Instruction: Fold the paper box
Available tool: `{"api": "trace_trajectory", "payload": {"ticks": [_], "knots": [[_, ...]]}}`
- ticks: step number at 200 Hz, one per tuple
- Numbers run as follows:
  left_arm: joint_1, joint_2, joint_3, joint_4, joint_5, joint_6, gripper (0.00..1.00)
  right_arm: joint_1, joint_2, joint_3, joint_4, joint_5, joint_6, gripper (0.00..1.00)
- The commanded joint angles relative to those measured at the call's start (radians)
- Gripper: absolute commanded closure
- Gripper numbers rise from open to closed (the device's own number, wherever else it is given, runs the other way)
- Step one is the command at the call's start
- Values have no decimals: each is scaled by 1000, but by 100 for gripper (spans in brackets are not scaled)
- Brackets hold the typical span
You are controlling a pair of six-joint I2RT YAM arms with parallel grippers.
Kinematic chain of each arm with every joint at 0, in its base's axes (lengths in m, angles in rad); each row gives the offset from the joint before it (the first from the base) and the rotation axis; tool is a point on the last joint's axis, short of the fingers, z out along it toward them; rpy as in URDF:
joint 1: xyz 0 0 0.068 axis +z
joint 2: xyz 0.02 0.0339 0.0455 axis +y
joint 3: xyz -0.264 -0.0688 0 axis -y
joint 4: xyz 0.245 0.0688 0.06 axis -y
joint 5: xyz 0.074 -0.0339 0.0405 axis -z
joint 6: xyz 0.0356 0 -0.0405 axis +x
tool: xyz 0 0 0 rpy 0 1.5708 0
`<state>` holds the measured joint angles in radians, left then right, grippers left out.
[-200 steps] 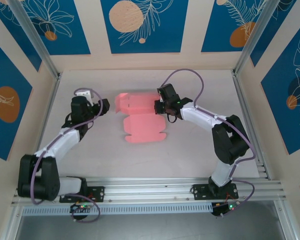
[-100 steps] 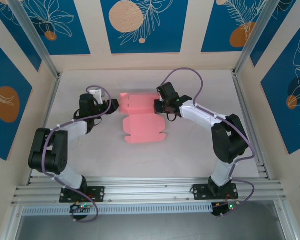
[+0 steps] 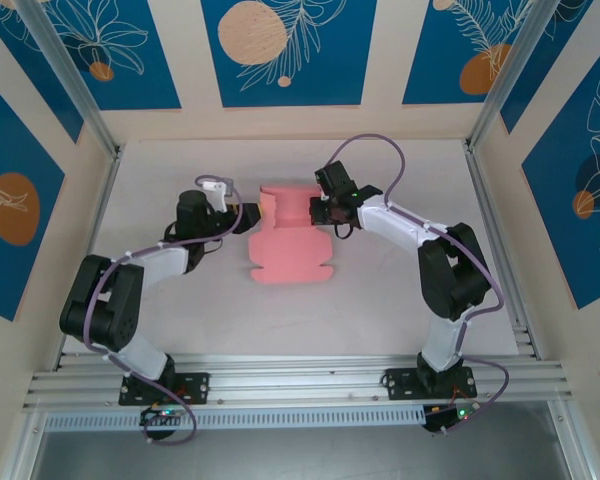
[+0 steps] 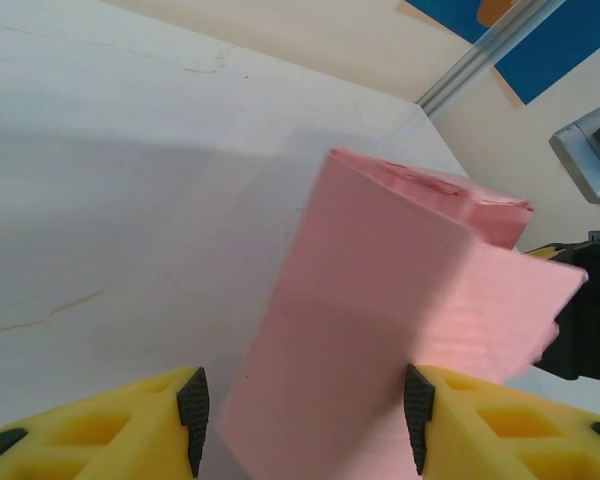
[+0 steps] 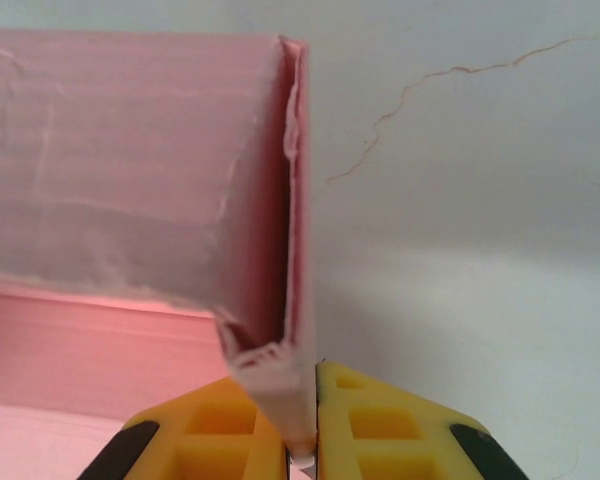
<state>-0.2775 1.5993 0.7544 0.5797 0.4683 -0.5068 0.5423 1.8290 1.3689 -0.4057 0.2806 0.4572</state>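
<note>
**A:** Where is the box?

**B:** The box (image 3: 290,250) lies near the middle of the table (image 3: 400,300), a little toward 12 o'clock. Its 6 o'clock half is flat on the surface. Its 12 o'clock half is folded up into a raised, doubled panel.

**A:** What is the right gripper doing?

**B:** The right gripper (image 5: 300,425) sits at the panel's 3 o'clock end. Its jaws are closed to a slit on the folded edge. In the wrist view the card's layers are pinched between the yellow fingers (image 5: 380,425).

**A:** And the left?

**B:** The left gripper (image 4: 305,425) reaches in from 9 o'clock. Its jaws stand about half apart, with the panel's end between them. In its wrist view the card meets the pad (image 4: 413,410) at 3 o'clock. At the 9 o'clock one a thin strip of table seems to show beside the card. I cannot tell whether it is squeezing the card or only straddling it.
</note>
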Motion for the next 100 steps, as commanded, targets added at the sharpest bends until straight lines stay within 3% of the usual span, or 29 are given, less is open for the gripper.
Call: {"api": "trace_trajectory", "payload": {"ticks": [1, 37, 100], "knots": [[-4, 39, -12, 52, 18, -24, 46, 5, 10, 32, -21, -29, 19, 87], [-6, 76, -4, 83, 26, -19, 46, 5, 7, 29, -21, -36, 14, 87], [-53, 84, 38, 21, 23, 162, 46, 22, 7, 38, -21, -49, 1, 87]]}}
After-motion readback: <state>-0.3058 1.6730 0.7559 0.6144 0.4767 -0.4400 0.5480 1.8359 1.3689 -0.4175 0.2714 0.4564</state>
